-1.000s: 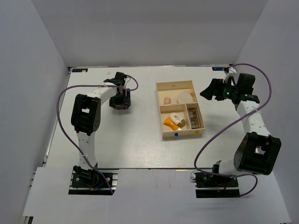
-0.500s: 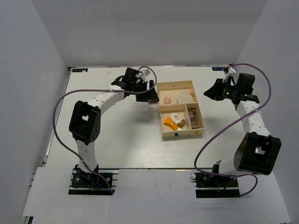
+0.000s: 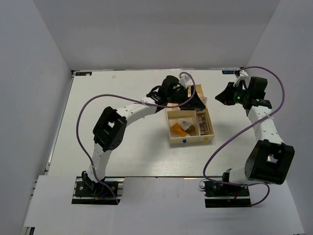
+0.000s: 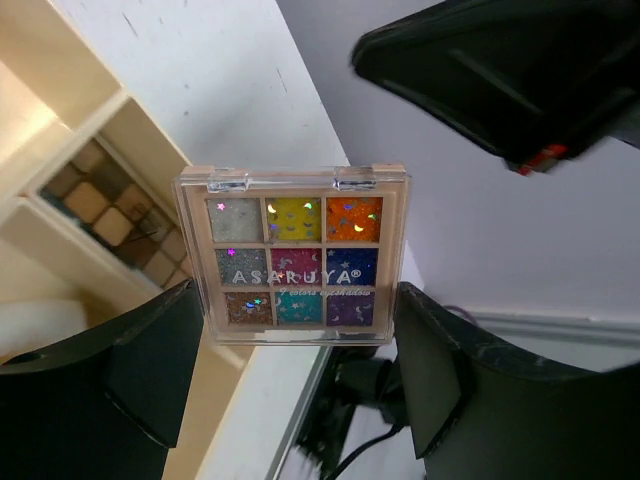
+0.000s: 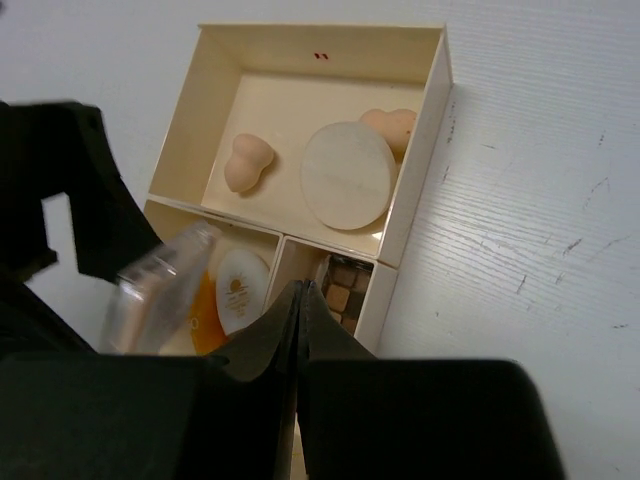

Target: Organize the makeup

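Note:
My left gripper [image 4: 297,292] is shut on the small square colourful palette [image 4: 292,255] and holds it by its side edges above the cream box [image 3: 191,141]. In the top view the left gripper [image 3: 190,101] hangs over the box's far compartment. In that compartment lie two peach sponges [image 5: 248,163] [image 5: 392,124] and a round cream disc [image 5: 348,175]. The white egg-shaped item [image 5: 238,290] and orange tube [image 3: 177,129] share the near left compartment. A brown palette fills the near right one. My right gripper [image 3: 219,99] [image 5: 298,300] is shut and empty, to the right of the box.
The box has three compartments and stands right of the table's middle. Purple cables [image 3: 88,105] loop from both arms. Grey walls close in the table [image 3: 122,147] on three sides. In the right wrist view the held palette [image 5: 160,290] shows as a clear slab over the near left compartment.
My left arm has swung right from the table's left part to above the box, carrying the colourful palette. My right gripper has closed with nothing in it.

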Robot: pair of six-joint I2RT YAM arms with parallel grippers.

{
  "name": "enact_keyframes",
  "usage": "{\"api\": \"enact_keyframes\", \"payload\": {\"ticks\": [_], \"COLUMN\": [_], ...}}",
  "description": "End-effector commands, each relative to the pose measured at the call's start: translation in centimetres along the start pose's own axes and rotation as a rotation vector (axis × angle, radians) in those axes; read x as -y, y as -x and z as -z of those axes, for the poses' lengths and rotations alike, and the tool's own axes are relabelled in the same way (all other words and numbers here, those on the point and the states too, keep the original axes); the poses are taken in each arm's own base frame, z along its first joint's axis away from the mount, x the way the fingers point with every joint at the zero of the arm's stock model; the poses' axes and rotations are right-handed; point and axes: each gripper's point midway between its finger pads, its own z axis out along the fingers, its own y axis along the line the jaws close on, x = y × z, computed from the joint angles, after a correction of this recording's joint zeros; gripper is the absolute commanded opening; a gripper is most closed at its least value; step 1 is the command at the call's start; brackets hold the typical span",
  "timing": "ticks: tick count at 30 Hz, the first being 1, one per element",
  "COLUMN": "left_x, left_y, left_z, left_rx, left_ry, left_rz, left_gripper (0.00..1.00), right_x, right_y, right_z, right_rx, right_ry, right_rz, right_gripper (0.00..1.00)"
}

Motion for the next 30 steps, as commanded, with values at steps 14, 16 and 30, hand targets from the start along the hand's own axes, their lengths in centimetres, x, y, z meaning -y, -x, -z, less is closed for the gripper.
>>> {"api": "enact_keyframes", "payload": {"ticks": [14,16,30], "left_x": [0.7,-0.3,-2.3], "left_y": [-2.0,-2.6,-5.2], "left_z": [-5.8,-5.8,-6.9], "left_rx": [0.113,0.091,0.007], "left_ry": [0.174,0.215,0.324], "left_rz": [0.153,0.145,0.24], "left_gripper": [0.36,0.39,0.55], "right_x": [-0.7,-0.7,-1.4], "right_y": [2.1,1.9,2.1], "right_z": [2.0,2.0,2.3], "right_rx": [0.094,0.09,0.103], "right_ry": [-0.051,-0.051,-0.032], "right_rz": [0.045,0.04,0.042], "right_gripper": [0.0,0.0,0.0]}}
